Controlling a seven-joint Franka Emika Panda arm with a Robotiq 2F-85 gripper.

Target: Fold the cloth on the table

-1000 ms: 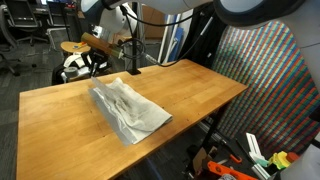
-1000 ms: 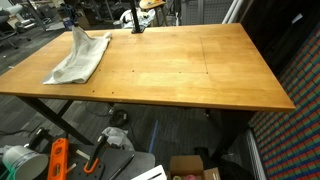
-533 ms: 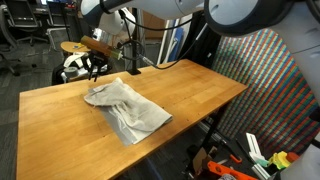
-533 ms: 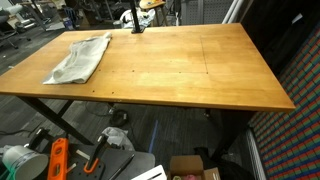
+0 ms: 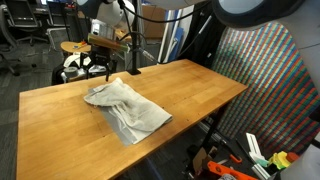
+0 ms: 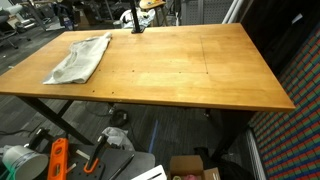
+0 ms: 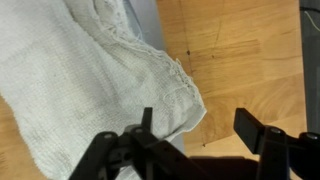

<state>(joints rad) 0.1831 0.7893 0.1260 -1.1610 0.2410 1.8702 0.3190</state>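
Two fingers [image 7: 262, 135] of the hand [image 7: 195, 150] stand wide apart in the wrist view, gripping nothing. The cloth [image 7: 85, 90] fills the left of that view beneath them, its hemmed edge ending on bare counter [image 7: 250, 60] to the right. In an exterior view the hand [image 5: 99, 67] hangs close over the cloth's far left end, and the rumpled cloth [image 5: 125, 108] lies on the counter's left half, with open wood [image 5: 200, 85] further right.

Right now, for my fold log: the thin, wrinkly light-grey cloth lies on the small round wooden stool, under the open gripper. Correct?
The surface is wrong: the cloth lies on the big light-brown wooden table, as both exterior views show; the gripper above it is open.
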